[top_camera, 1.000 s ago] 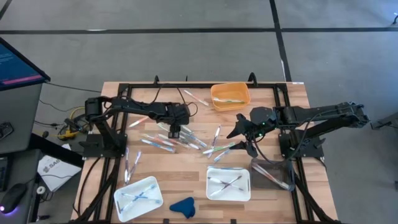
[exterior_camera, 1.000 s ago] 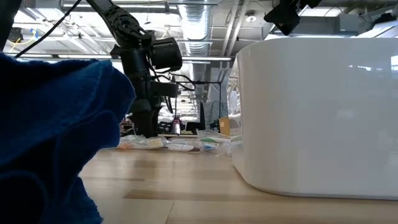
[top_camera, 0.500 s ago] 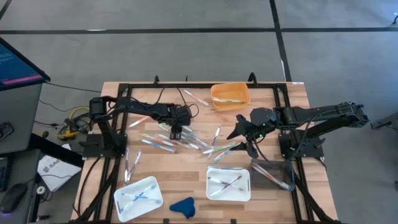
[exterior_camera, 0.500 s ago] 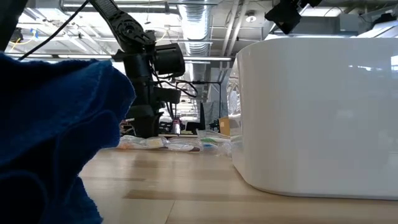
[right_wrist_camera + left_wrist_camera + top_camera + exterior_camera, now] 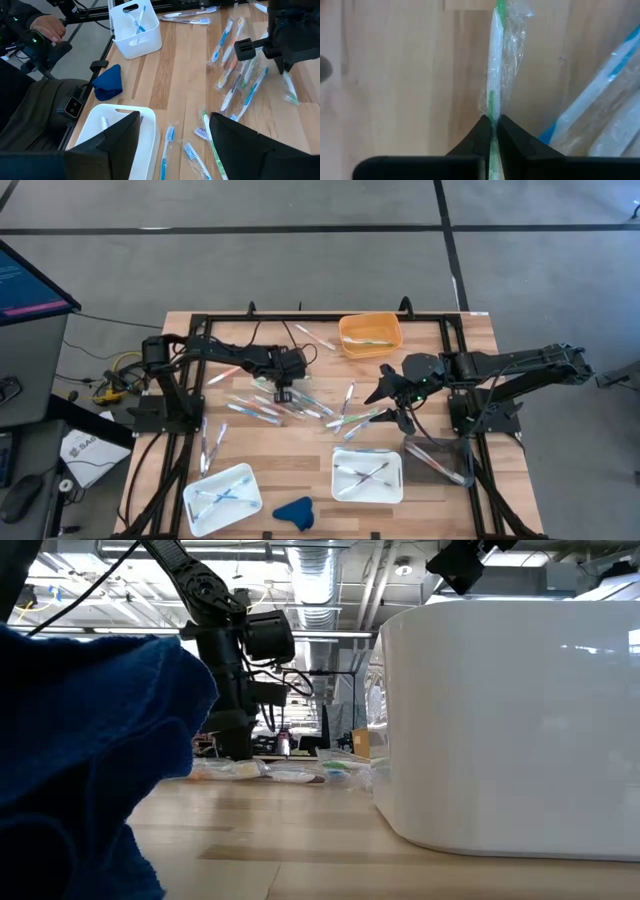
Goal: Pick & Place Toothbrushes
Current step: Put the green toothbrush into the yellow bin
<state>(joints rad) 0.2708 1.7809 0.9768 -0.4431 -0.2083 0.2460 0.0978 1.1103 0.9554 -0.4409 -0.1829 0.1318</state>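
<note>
Left gripper (image 5: 493,121) is sitting low over the table (image 5: 300,470), jaws pinched together on a green-and-white wrapped toothbrush (image 5: 496,75); the wrapped stick is running straight out from between the tips, lying flat on the wood. In the high view that gripper (image 5: 282,391) is working at the back edge of the loose toothbrushes (image 5: 300,408) scattered mid-table, with blue-accented ones just beside the pinched one. Right gripper (image 5: 398,402) is hovering at the right end of the same scatter, jaws standing wide apart and holding nothing; more wrapped brushes are lying just beyond its tips in the right wrist view. Orange bin (image 5: 370,334) is sitting at the far edge with a brush inside, well apart from the left gripper. Two white trays are sitting along the near edge: left tray (image 5: 222,498) and middle tray (image 5: 367,474), both already holding brushes, with the blue cloth (image 5: 295,511) lying between them at the very edge. A dark grey container (image 5: 438,459) is standing near the right arm's base. Bare wood is showing between the scatter and the near trays. Black frame rails (image 5: 480,490) are bounding the table's sides.
</note>
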